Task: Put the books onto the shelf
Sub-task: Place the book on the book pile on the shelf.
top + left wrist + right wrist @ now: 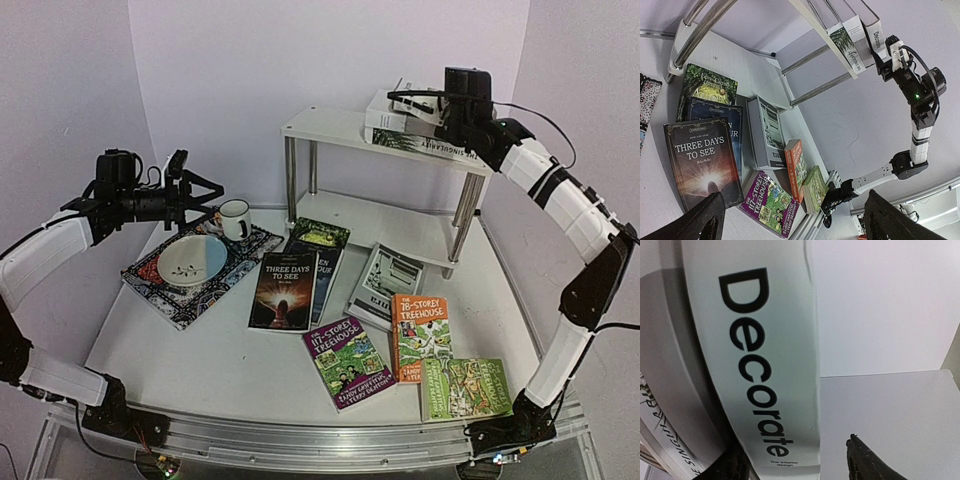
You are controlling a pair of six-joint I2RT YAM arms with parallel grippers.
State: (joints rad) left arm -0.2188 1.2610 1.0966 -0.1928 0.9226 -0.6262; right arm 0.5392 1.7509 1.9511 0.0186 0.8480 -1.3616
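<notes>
The white two-tier shelf [320, 126] stands at the back right. On its top board lies a stack of large books, "Decorate" [398, 104] uppermost over a pale-spined one [425, 145]. My right gripper [434, 108] is at that stack. In the right wrist view the white "Decorate" spine [765, 355] sits between the open fingers of the right gripper [795, 450], with a gap to the right fingertip [860, 455]. Several books lie on the table: "Three Days to See" [284, 290], a grey one [385, 285] and orange [420, 335], purple [348, 362] and green [465, 388] Treehouse paperbacks. My left gripper [197, 193] hangs open and empty.
A patterned mat [160, 295] with a bowl [192, 260] and a white mug [235, 220] lies at the left, under my left gripper. A blue book [328, 275] and a green one [320, 233] rest by the shelf's chrome legs [291, 175]. The lower board [390, 222] is bare.
</notes>
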